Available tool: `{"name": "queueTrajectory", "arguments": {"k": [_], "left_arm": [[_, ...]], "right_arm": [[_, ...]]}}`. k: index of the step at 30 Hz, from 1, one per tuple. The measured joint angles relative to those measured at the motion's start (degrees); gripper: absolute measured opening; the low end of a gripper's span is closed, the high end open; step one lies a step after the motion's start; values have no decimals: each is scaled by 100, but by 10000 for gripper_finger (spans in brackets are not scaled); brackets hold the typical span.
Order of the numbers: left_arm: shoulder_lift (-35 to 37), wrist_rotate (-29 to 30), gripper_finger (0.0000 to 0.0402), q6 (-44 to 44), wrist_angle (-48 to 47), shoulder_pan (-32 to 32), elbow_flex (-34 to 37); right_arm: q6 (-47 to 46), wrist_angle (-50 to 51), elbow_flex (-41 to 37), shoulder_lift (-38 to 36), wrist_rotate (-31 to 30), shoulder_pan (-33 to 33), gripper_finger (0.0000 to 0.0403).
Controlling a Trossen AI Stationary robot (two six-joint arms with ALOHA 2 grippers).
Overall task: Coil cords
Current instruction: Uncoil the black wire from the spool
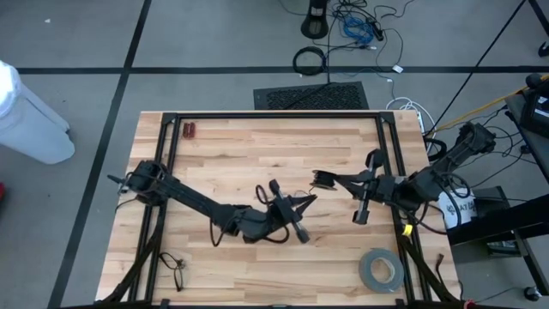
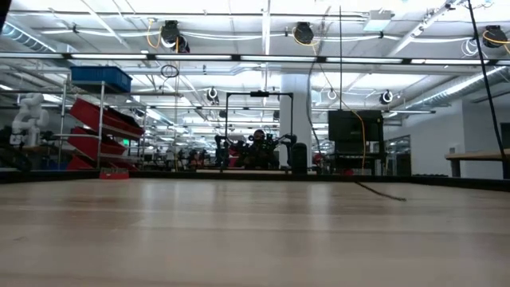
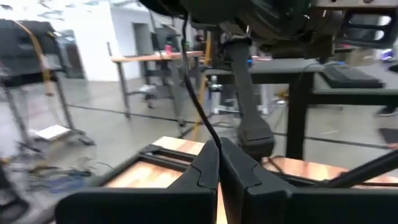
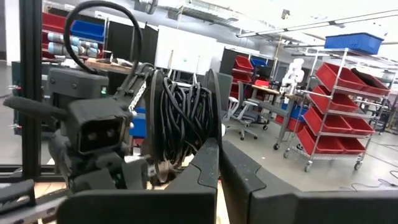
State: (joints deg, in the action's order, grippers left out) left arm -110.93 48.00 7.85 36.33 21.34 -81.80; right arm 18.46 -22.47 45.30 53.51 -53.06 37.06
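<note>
Table (image 1: 257,146) pale wood planks, smooth matt; cord bundle (image 4: 180,121) black rubbery (slight sheen); tape roll (image 1: 381,269) grey matt.

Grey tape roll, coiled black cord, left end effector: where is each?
grey tape roll (image 1: 367,273), high view, on its left band.
coiled black cord (image 4: 180,121), right wrist view, middle of the bundle.
left end effector (image 3: 217,146), left wrist view, between its shut fingertips.
</note>
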Motion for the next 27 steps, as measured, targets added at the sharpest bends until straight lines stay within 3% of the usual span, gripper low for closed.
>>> {"name": "queueTrajectory", "arguments": {"k": [5,11,22,27], "left_arm": [[-46,-853,3,-720,-145,-267,-2],[-105,-1630,2,-980,-35,-302,-2],[-101,-2078,2,-676,263,-81,-2],[166,-1533,2,17,292,127,-2]], "right_arm": [[122,-312,4,185,-273,-55,0],[217,-295,4,435,-701,-275,0],[251,-44,4,837,-1036,-628,0],[195,243,4,840,-1010,-626,0]]}}
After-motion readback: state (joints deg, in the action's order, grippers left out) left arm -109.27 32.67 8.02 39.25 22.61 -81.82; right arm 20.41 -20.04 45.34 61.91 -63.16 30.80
